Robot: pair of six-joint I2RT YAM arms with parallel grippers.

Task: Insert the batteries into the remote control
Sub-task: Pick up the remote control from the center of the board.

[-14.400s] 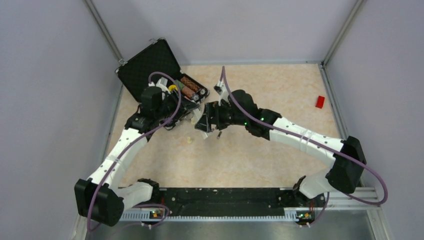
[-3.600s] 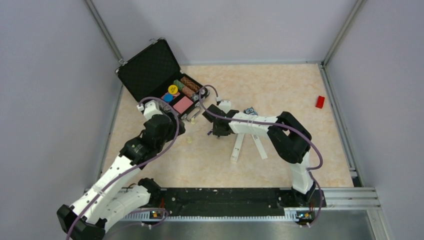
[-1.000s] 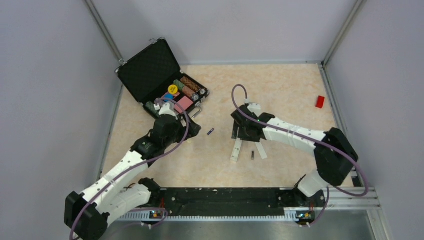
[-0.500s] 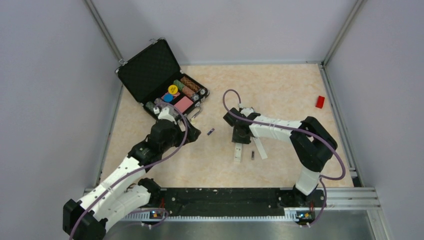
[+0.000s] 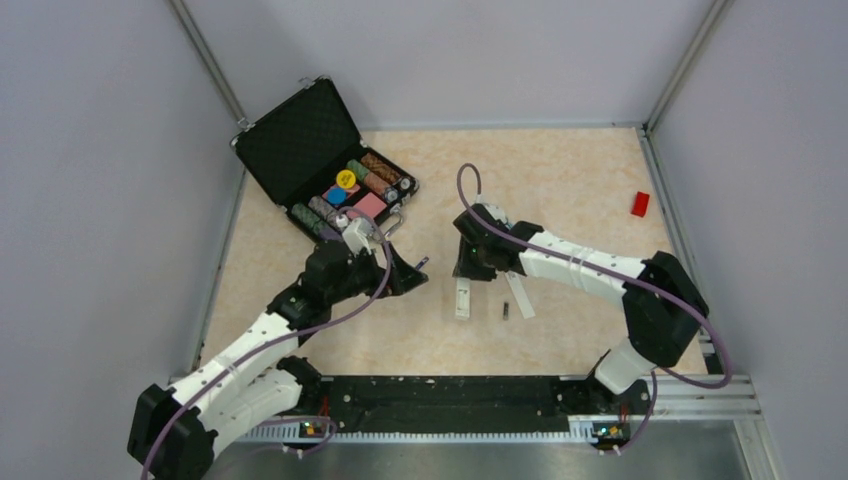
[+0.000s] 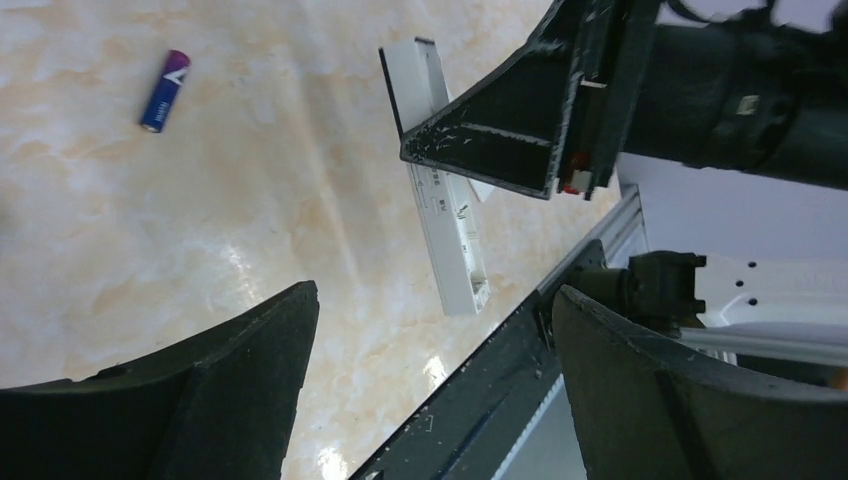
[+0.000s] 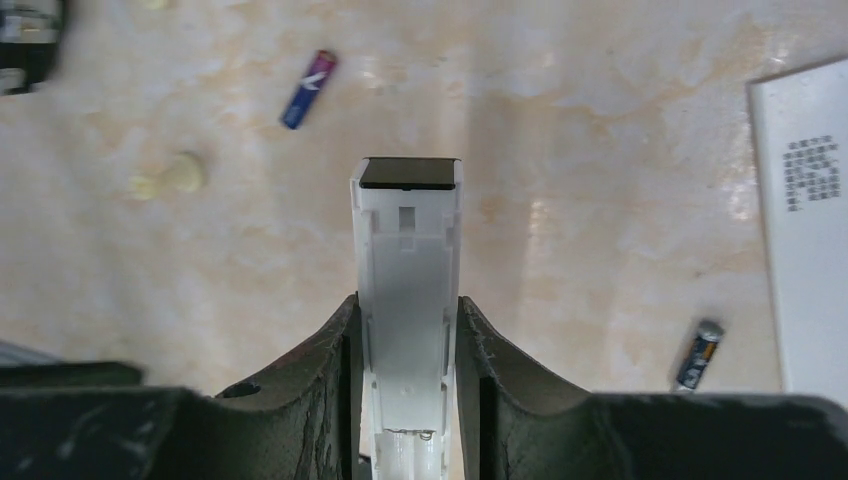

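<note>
The remote control (image 7: pixel 408 260) is a slim white bar with a dark far end, and its open battery bay faces up. My right gripper (image 7: pixel 408 310) is shut on its sides, also seen from above (image 5: pixel 468 272) over the remote control (image 5: pixel 462 298). One battery (image 5: pixel 422 265) lies just off the tips of my left gripper (image 5: pixel 402 274), which stands open and empty (image 6: pixel 435 295). That battery (image 6: pixel 165 90) lies far left in the left wrist view. A second battery (image 5: pixel 506 311) rests right of the remote, beside the loose white cover (image 5: pixel 518 293).
An open black case (image 5: pixel 300 140) with several coloured items stands at the back left. A small red block (image 5: pixel 640 203) lies far right. A cream-coloured bit (image 7: pixel 170 178) sits on the table left of the remote. The black base rail (image 5: pixel 450 390) runs along the near edge.
My right gripper has shut on the remote and shifted it slightly left. My left gripper has moved right, close to the battery in the middle, staying open.
</note>
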